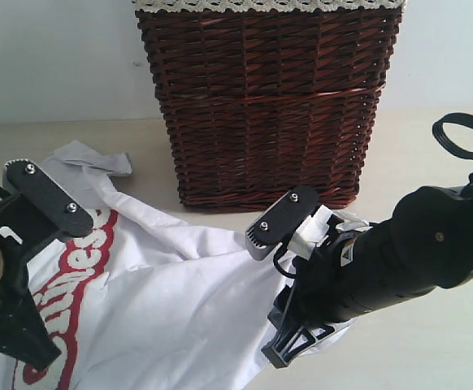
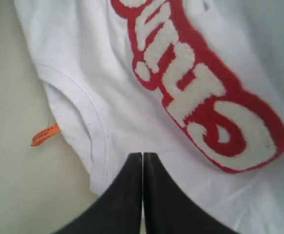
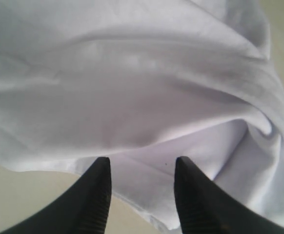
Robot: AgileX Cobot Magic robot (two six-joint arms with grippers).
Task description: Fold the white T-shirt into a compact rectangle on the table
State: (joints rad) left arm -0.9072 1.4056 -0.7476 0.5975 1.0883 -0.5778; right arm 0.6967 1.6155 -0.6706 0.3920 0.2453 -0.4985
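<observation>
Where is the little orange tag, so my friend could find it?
Find the white T-shirt lying on the pale table, then its curved stitched edge near the red lettering. The orange tag pokes out from that edge onto the table. It is the only orange thing, a tiny strip, far smaller than the red letters.

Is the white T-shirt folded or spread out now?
Spread, not folded: the white T-shirt lies loose and wrinkled on the table, its red-outlined lettering showing.

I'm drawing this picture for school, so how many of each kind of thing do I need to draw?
T-shirts: 1, the white T-shirt
Baskets: 1, the wicker basket
Tables: 1, the table
Orange tags: 1, the orange tag
End effectors: 2, the left end effector and the right end effector
Total: 6
</observation>
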